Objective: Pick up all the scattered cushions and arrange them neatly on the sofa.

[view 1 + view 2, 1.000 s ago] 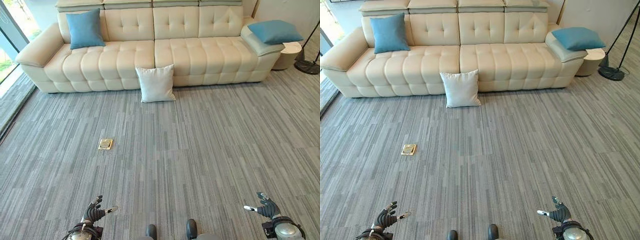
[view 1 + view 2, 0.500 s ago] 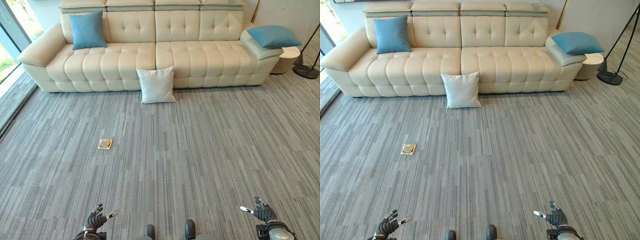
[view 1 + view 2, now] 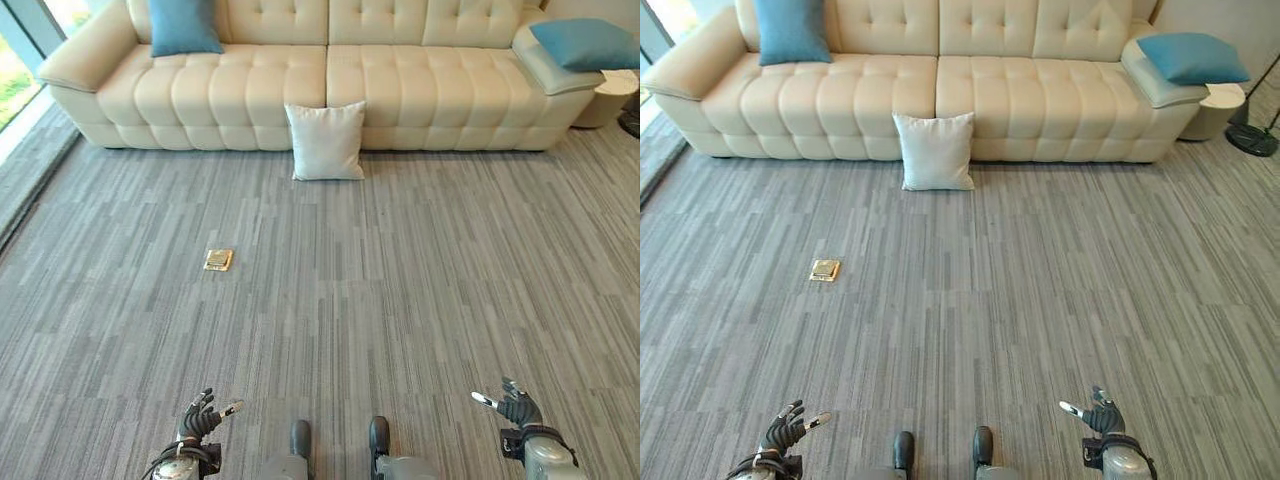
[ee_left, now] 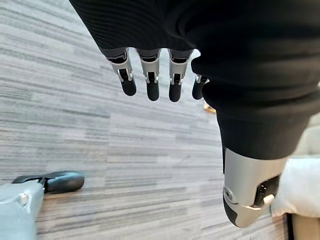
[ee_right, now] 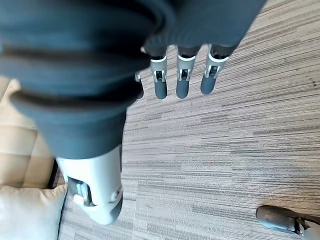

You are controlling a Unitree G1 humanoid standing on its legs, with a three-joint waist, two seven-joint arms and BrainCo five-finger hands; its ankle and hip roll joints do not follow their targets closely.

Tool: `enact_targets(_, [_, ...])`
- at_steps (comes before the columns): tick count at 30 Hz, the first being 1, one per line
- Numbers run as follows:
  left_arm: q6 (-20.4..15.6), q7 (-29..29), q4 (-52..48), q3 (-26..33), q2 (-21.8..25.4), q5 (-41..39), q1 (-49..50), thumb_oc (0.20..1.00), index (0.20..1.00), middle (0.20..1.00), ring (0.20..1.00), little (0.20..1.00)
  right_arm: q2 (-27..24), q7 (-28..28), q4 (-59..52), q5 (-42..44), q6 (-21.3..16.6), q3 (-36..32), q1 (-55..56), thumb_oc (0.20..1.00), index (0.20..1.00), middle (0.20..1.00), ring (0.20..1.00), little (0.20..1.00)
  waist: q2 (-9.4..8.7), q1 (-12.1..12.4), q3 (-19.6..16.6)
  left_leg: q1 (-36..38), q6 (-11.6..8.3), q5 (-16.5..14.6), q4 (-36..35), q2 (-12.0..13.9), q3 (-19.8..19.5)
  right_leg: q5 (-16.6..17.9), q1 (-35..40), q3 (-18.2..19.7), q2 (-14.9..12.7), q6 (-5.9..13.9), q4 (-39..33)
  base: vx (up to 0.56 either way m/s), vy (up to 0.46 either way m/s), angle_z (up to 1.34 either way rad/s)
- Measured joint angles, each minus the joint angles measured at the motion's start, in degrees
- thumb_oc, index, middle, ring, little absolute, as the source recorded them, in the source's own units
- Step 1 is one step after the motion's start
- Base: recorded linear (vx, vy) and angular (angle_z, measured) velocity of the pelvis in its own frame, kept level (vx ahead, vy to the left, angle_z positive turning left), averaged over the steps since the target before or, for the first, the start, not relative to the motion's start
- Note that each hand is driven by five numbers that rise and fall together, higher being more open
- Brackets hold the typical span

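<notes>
Cream tufted sofa (image 3: 330, 80) standing along the far side of the grey striped carpet (image 3: 400, 290). White cushion (image 3: 326, 141) on the carpet, propped upright against the sofa's front near the middle seam. Blue cushion (image 3: 184, 25) upright on the left seat, leaning on the backrest. Second blue cushion (image 3: 1192, 57) lying flat on the right armrest. Small round side table (image 3: 1223, 108) just beside that armrest. Brass floor plate (image 3: 218, 260) set in the carpet, well apart from the white cushion, nearer the robot and to the left.

Left hand (image 3: 200, 420) low at the near edge, over bare carpet, far from every cushion. Fingers (image 4: 150, 75) straight and spread, thumb (image 4: 247, 187) apart; nothing held. White cushion edge noted past the thumb in the left wrist view.

Right hand (image 3: 515, 408) low at the near edge on the right, likewise over bare carpet. Fingers (image 5: 182, 77) extended, thumb (image 5: 95, 192) clear of them; nothing held. White cushion corner noted in the right wrist view beside the thumb.
</notes>
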Motion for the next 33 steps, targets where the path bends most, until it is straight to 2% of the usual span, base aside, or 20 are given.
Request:
enact_targets(2, [0.13, 0.03, -0.24, -0.02, -0.05, -0.01, -0.71, 1.000, 1.000, 1.000, 1.000, 1.000, 0.15, 0.05, 0.03, -0.03, 0.06, 0.03, -0.07, 1.000, 1.000, 1.000, 1.000, 1.000, -0.27, -0.17, 0.75, 0.61, 1.24, -1.13, -0.03, -0.68, 0.07, -0.34, -0.79, 0.16, -0.72, 0.45, 2.99, 0.09, 0.196, -0.16])
enact_targets(3, [0.23, 0.06, -0.13, -0.06, -0.16, 0.00, -1.71, 1.000, 1.000, 1.000, 1.000, 1.000, -0.04, 0.04, -0.01, -0.03, 0.21, 0.05, -0.82, 1.000, 1.000, 1.000, 1.000, 1.000, 0.30, -0.01, 2.62, 1.45, 1.72, -1.17, -0.12, -0.02, 0.01, -1.08, -3.56, 0.30, -0.52, 1.22, 10.25, 0.13, 0.136, -0.12])
enact_targets(5, [0.15, 0.19, -0.16, -0.04, 0.66, 0.02, -2.52, 1.000, 1.000, 1.000, 1.000, 1.000, 0.51, 0.07, -0.16, -0.04, 0.20, 0.31, -0.32, 1.000, 1.000, 1.000, 1.000, 1.000, -0.86, -0.19, 2.86, 2.15, 2.04, -2.30, 0.19, -1.56, 0.09, -3.22, -5.95, -0.54, -1.90, 2.39, 16.20, 0.16, 0.118, -0.13])
enact_targets(6, [0.20, 0.71, 0.36, 0.10, 0.85, 0.01, -3.07, 1.000, 1.000, 1.000, 1.000, 1.000, 0.60, 0.12, -0.28, -0.05, 0.32, 0.95, -1.11, 1.000, 1.000, 1.000, 1.000, 1.000, -0.76, -0.17, 3.59, 2.59, 2.55, -2.35, 0.17, -1.81, -0.11, -4.24, -9.55, -1.04, -2.76, 2.54, 22.94, 0.20, 0.042, -0.05])
enact_targets(8, [0.28, 1.13, 0.30, 0.11, 0.75, -0.03, -3.49, 1.000, 1.000, 1.000, 1.000, 1.000, 0.64, 0.16, -1.85, -0.09, 0.66, 1.85, -0.69, 1.000, 1.000, 1.000, 1.000, 1.000, -0.17, -1.41, 3.90, 3.49, 3.57, -2.27, -0.09, -1.47, -1.16, -7.27, -12.35, -3.92, -2.88, 3.33, 26.22, 0.45, 0.021, 0.15])
enact_targets(10, [0.28, 1.46, 0.39, 0.12, 0.83, -0.25, -3.44, 1.000, 1.000, 1.000, 1.000, 1.000, 0.74, 0.21, -3.06, -0.11, 0.87, 2.37, -0.48, 1.000, 1.000, 1.000, 1.000, 1.000, -0.34, -1.77, 3.91, 3.59, 4.68, -2.57, 0.03, -1.58, -1.59, -7.74, -13.32, -6.21, -2.80, 3.28, 18.05, 0.56, -0.033, 0.17])
enact_targets(12, [0.39, 1.92, 0.91, 0.31, 0.01, -0.24, -4.44, 1.000, 1.000, 1.000, 1.000, 1.000, 0.65, 0.10, -4.47, -0.09, 0.83, 2.44, -0.39, 1.000, 1.000, 1.000, 1.000, 1.000, -0.21, -2.33, 4.52, 2.48, 4.71, -3.92, 2.03, -1.25, -3.36, -6.92, -15.46, -4.85, -1.54, 4.69, 11.89, 0.34, -0.061, 0.42])
enact_targets(15, [0.36, 1.88, 1.00, -0.04, -0.19, -0.21, -4.36, 1.000, 1.000, 1.000, 1.000, 1.000, 1.08, 0.13, -4.47, -0.10, 1.12, 2.35, 1.06, 1.000, 1.000, 1.000, 1.000, 1.000, -1.84, -4.32, 4.20, 4.26, 2.80, -5.49, 1.64, -2.12, -8.05, -5.17, -14.59, -5.11, -1.94, 5.52, 5.72, 0.36, -0.154, 0.79])
enact_targets(16, [0.34, 1.90, 1.03, -0.04, -0.24, -0.20, -3.87, 1.000, 1.000, 1.000, 1.000, 1.000, 1.24, 0.13, -4.43, -0.10, 1.11, 2.33, 1.89, 1.000, 1.000, 1.000, 1.000, 1.000, -1.90, -4.31, 4.19, 5.57, 1.97, -6.09, 1.14, -2.29, -8.82, -5.18, -14.26, -5.10, -2.21, 5.47, 6.98, 0.55, -0.301, 0.93])
enact_targets(17, [0.35, 1.89, 1.20, -0.48, -0.77, -0.21, -3.31, 1.000, 1.000, 1.000, 1.000, 1.000, 1.33, 0.31, -4.35, -0.07, 1.15, 2.04, 3.44, 1.000, 1.000, 1.000, 1.000, 1.000, -2.27, -4.59, 3.36, 6.24, -0.06, -8.26, 1.61, -1.79, -11.50, -4.94, -13.56, -5.70, -2.28, 2.96, 10.78, 0.26, -0.179, 0.95])
enact_targets(18, [0.35, 1.69, 0.98, -0.67, -1.30, -0.21, -2.79, 1.000, 1.000, 1.000, 1.000, 1.000, 1.17, 0.51, -4.08, -0.08, 1.08, 1.96, 4.38, 1.000, 1.000, 1.000, 1.000, 1.000, -1.16, -5.31, 2.73, 6.41, -0.94, -9.10, 1.40, -0.29, -12.86, -5.16, -13.78, -7.02, -1.56, 2.91, 12.83, 0.37, -0.256, 1.12])
enact_targets(19, [0.26, 1.59, 0.89, -0.92, -1.44, -0.23, -2.32, 1.000, 1.000, 1.000, 1.000, 1.000, 1.38, 0.58, -3.73, -0.08, 1.20, 2.17, 4.76, 1.000, 1.000, 1.000, 1.000, 1.000, -0.55, -5.43, 2.31, 5.49, -3.79, -10.59, 7.97, 0.57, -12.44, -5.20, -12.84, -7.97, -0.61, 2.79, 12.89, 0.32, -0.238, 0.75])
enact_targets(21, [0.30, 1.37, 0.93, -1.12, -1.44, -0.24, -1.78, 1.000, 1.000, 1.000, 1.000, 1.000, 1.53, 0.63, -3.97, -0.07, 1.09, 2.24, 3.97, 1.000, 1.000, 1.000, 1.000, 1.000, -0.09, -5.50, 2.21, 0.45, -5.62, -12.80, 22.79, 0.98, -12.14, -4.63, -11.39, -8.64, 0.65, 0.50, 11.66, 0.28, -0.248, 0.31])
enact_targets(23, [0.55, 1.06, 0.99, -2.22, -1.68, -0.22, -1.22, 1.000, 1.000, 1.000, 1.000, 1.000, 0.74, 0.58, -4.44, -0.05, 0.75, 2.31, 1.87, 1.000, 1.000, 1.000, 1.000, 1.000, 1.33, -4.64, 2.42, -7.27, -5.35, -9.53, 41.44, 3.10, -9.42, -5.72, -9.61, -9.69, 3.40, -4.61, 11.53, 0.34, -0.261, -0.20])
enact_targets(24, [0.60, 0.93, 1.60, -2.24, -1.79, -0.21, -1.18, 1.000, 1.000, 1.000, 1.000, 1.000, 0.50, 0.51, -4.49, -0.04, 0.04, 2.43, 1.04, 1.000, 1.000, 1.000, 1.000, 1.000, 1.33, -3.60, 2.29, -9.14, -5.99, -8.17, 46.25, 4.33, -7.50, -5.23, -8.89, -9.86, 4.05, -7.26, 12.13, 0.32, -0.191, -0.50])
enact_targets(26, [0.71, 0.70, 2.48, -2.24, -1.86, -0.25, -1.99, 1.000, 1.000, 1.000, 1.000, 1.000, 0.49, 0.15, -4.34, 0.01, -0.11, 2.32, -0.35, 1.000, 1.000, 1.000, 1.000, 1.000, 1.29, -3.15, 2.37, -12.32, -4.23, -9.71, 49.45, 5.86, -2.94, -6.25, -7.08, -8.07, 5.23, -9.53, 11.36, 0.34, -0.103, -0.28])
enact_targets(28, [0.24, 0.59, 1.15, -2.20, -1.76, -0.24, -3.11, 1.000, 1.000, 1.000, 1.000, 1.000, 0.47, 0.07, -4.50, 0.00, -0.08, 2.28, -1.00, 1.000, 1.000, 1.000, 1.000, 1.000, -0.36, -2.57, 3.35, -13.91, -4.29, -9.89, 41.35, 5.09, 2.23, -6.15, -4.84, -6.69, 4.57, -9.95, 8.98, 0.37, -0.043, -0.16])
enact_targets(29, [0.14, 0.58, 0.57, -2.19, -1.87, -0.25, -3.43, 1.000, 1.000, 1.000, 1.000, 1.000, 0.28, 0.05, -4.64, 0.02, -0.10, 2.29, -0.47, 1.000, 1.000, 1.000, 1.000, 1.000, -1.16, -2.59, 3.71, -13.55, -4.23, -9.59, 33.91, 4.87, 4.61, -3.10, -3.18, -6.51, 4.39, -9.80, 7.33, 0.25, 0.015, -0.20])
enact_targets(31, [0.28, 0.55, 0.61, -2.17, -1.88, -0.25, -3.60, 1.000, 1.000, 1.000, 1.000, 1.000, -0.05, 0.01, -4.60, 0.02, -0.05, 2.28, -1.10, 1.000, 1.000, 1.000, 1.000, 1.000, -0.61, -2.22, 4.34, -14.92, -4.82, -8.78, 27.50, 5.05, 5.14, -4.81, 0.08, -5.93, 5.00, -9.14, 5.06, 0.40, 0.032, -0.18])
enact_targets(33, [0.23, 0.57, 0.45, -2.09, -1.86, -0.22, -3.66, 1.000, 1.000, 1.000, 1.000, 1.000, -0.02, -0.06, -4.51, 0.03, -0.03, 2.26, -0.66, 1.000, 1.000, 1.000, 1.000, 1.000, 0.28, -1.54, 4.63, -14.05, -5.13, -3.56, 12.09, 4.78, 4.83, -4.64, 4.64, -5.54, 6.52, -8.48, 1.33, 0.50, 0.044, -0.19])
